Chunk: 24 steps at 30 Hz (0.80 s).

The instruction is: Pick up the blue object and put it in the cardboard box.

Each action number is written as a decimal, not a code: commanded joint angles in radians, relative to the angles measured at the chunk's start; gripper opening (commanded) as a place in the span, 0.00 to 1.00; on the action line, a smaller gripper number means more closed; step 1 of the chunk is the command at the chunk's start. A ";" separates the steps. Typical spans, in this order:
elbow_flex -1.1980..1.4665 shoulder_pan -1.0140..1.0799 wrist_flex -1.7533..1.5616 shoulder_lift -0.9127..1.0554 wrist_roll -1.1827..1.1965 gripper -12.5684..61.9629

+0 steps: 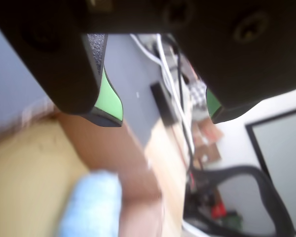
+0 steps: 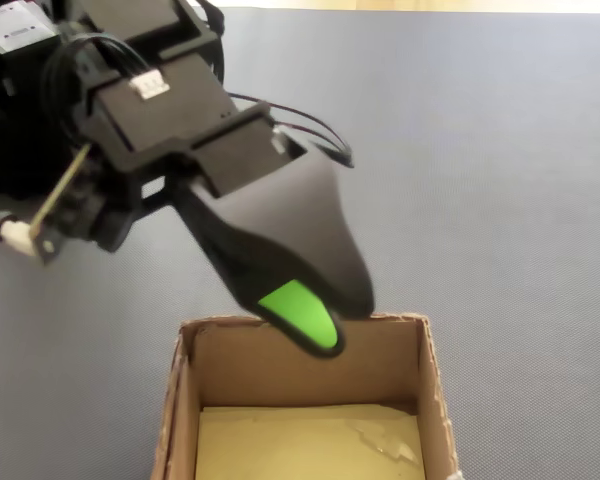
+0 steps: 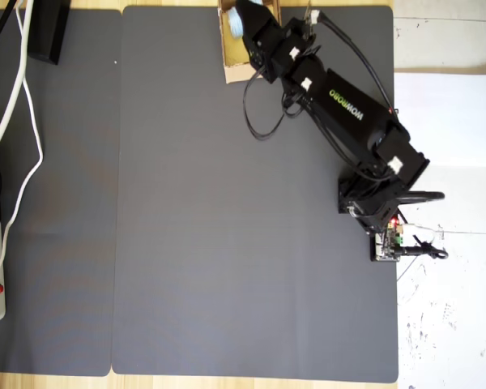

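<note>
One blue object [image 1: 91, 207] lies inside the cardboard box [image 2: 435, 400] at the grey mat's [image 3: 186, 243] far edge; above it the gripper [image 1: 163, 116] hangs wide and empty, apparently having released it.

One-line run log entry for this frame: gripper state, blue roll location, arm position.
gripper: open, empty | blue object: inside cardboard box, released | arm: over box at mat's far edge
</note>
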 commanded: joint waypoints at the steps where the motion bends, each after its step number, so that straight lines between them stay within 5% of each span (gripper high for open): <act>1: -0.015 -0.058 -0.020 0.091 0.005 0.62; 24: 0.660 -0.644 -0.023 0.681 0.009 0.62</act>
